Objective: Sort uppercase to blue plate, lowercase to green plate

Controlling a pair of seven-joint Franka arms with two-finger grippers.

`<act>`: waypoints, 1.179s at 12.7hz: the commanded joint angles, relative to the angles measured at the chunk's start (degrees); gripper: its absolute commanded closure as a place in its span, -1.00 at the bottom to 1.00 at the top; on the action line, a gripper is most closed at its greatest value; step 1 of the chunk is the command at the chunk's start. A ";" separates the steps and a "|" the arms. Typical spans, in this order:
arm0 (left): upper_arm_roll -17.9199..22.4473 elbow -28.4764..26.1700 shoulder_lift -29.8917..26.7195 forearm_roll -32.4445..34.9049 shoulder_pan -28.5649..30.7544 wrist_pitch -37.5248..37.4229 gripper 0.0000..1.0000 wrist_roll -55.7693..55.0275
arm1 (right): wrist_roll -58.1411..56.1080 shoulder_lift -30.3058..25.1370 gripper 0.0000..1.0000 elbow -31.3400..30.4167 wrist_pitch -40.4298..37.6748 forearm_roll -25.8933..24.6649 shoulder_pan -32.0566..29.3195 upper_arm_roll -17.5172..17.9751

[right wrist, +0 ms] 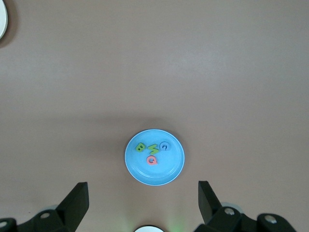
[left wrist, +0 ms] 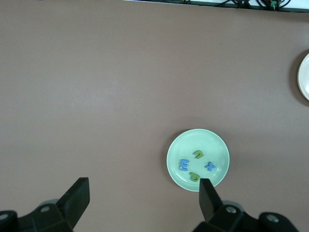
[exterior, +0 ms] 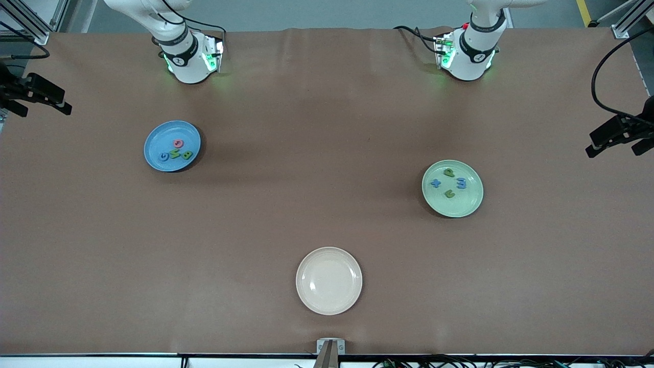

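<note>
Four capital letters [exterior: 176,152] lie in the blue plate [exterior: 155,137], toward the right arm's end of the table. Four small symbols [exterior: 449,183] lie in the green plate [exterior: 467,204], toward the left arm's end. The sorting looks finished, so no further pick seems needed. The left gripper [left wrist: 144,200] and right gripper [right wrist: 143,203] hang high with fingers spread wide and empty. An empty cream plate [exterior: 329,303] sits nearest the front camera, with open brown table [exterior: 317,153] around every plate.
</note>
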 commanded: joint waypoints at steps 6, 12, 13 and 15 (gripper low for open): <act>-0.89 3.52 0.29 -0.10 -0.10 -2.51 -1.00 -1.74 | -0.82 -1.62 -1.00 -1.76 -0.01 -0.48 -0.69 0.71; -0.98 3.61 0.55 -0.10 0.08 -2.95 -1.00 -1.04 | -0.73 -2.14 -1.00 -2.72 0.07 -0.21 -0.78 0.71; -0.98 3.69 0.47 -0.10 -0.18 -2.95 -1.00 -1.04 | -0.73 -2.23 -1.00 -2.81 0.07 -0.13 -0.78 0.71; -0.98 3.70 0.55 -0.10 0.16 -2.95 -1.00 -0.95 | -0.73 -2.15 -1.00 -2.81 0.07 0.05 -0.69 0.71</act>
